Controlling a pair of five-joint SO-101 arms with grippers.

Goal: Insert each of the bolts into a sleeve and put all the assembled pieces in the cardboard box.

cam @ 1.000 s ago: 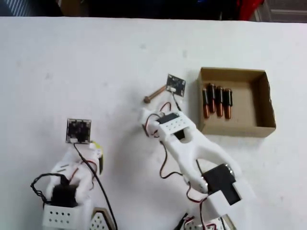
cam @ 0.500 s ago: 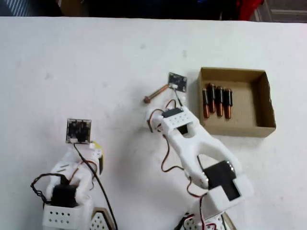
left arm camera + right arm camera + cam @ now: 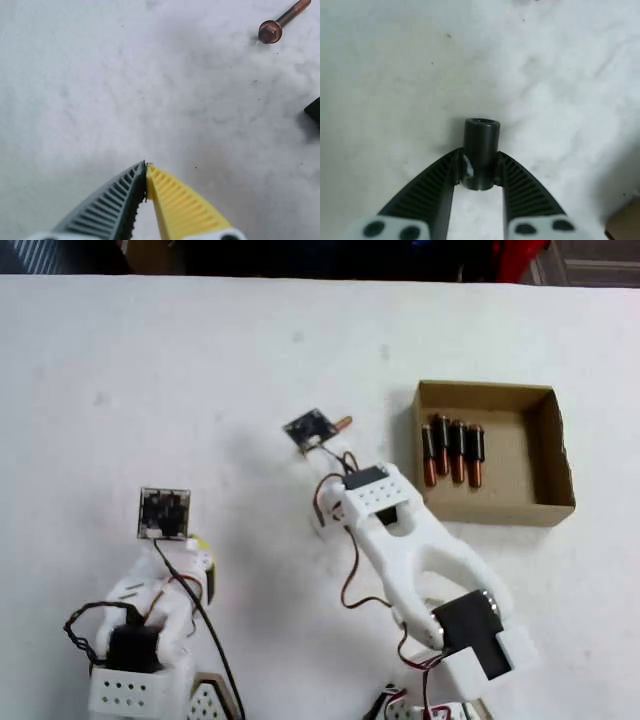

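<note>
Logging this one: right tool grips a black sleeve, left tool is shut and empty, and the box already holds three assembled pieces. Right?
One slip: the box holds four pieces, not three; the high view shows them side by side. The rest stands: the right tool grips the black sleeve, and the left tool is shut and empty.

Coppery metal bolt point(image 3: 285, 19) — matt black sleeve point(image 3: 481, 145), rough brown cardboard box point(image 3: 490, 508).
</note>
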